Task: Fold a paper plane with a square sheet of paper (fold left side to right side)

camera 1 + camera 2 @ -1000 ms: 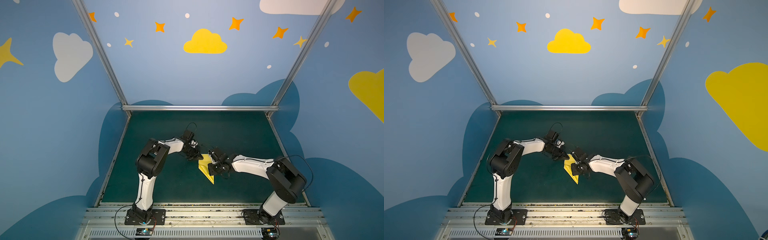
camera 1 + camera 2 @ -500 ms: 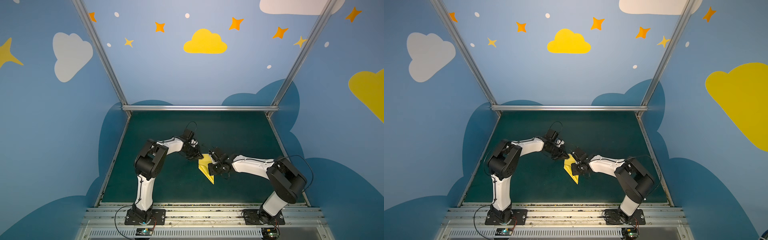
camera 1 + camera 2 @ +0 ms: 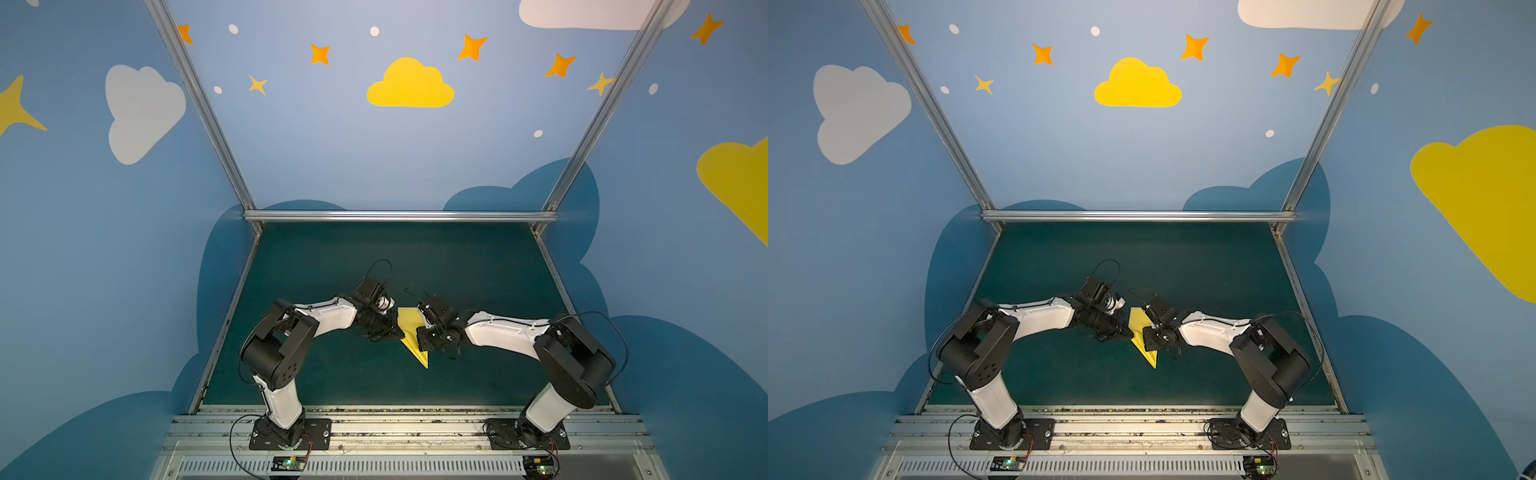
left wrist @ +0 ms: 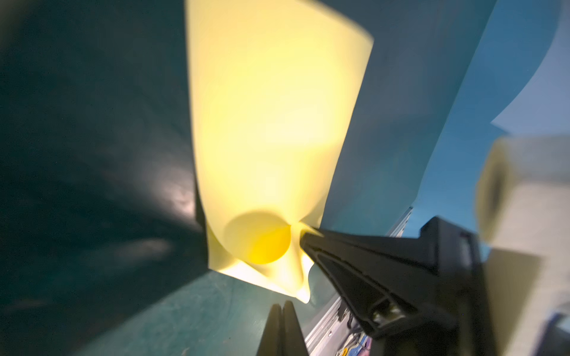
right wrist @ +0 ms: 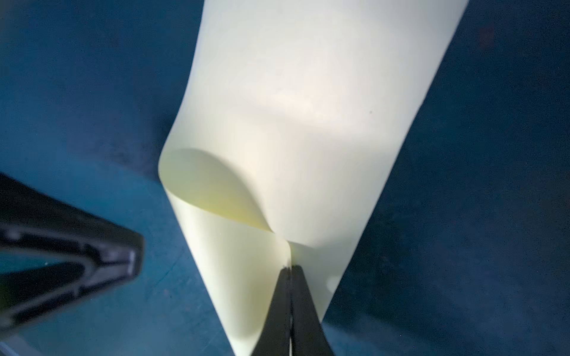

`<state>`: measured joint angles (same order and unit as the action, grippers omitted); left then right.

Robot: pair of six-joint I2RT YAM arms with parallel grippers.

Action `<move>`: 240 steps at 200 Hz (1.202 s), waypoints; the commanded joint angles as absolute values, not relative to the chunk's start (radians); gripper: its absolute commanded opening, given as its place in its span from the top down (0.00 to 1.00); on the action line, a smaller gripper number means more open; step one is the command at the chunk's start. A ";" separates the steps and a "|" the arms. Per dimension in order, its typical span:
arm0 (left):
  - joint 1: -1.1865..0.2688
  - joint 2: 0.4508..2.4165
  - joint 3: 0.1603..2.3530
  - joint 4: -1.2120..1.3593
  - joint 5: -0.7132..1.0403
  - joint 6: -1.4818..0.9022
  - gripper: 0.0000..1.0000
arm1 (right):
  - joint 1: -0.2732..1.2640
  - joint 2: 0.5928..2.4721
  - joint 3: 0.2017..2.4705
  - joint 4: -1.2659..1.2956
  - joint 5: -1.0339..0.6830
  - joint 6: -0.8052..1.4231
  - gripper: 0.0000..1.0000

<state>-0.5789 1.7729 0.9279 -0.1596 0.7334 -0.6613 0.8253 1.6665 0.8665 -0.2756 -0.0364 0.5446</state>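
square sheet of paper (image 3: 409, 330), part-folded with a looped layer, is resting mid tabletop (image 3: 457, 266) between the hands. we are seeing the right hand (image 5: 290, 272) pinching its layered edge and the left hand (image 4: 282, 305) closed empty beside a corner. we are judging: keeping edges aligned, pressing the loop flat slowly. no containers showing.

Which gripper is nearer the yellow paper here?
Right. The right gripper is clamped on the yellow paper; the left gripper is shut just beside a corner, holding nothing.
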 commanded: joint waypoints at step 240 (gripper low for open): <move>-0.597 1.905 0.931 -0.091 0.675 -0.634 0.96 | 0.810 1.694 0.873 -0.379 -0.012 0.531 1.00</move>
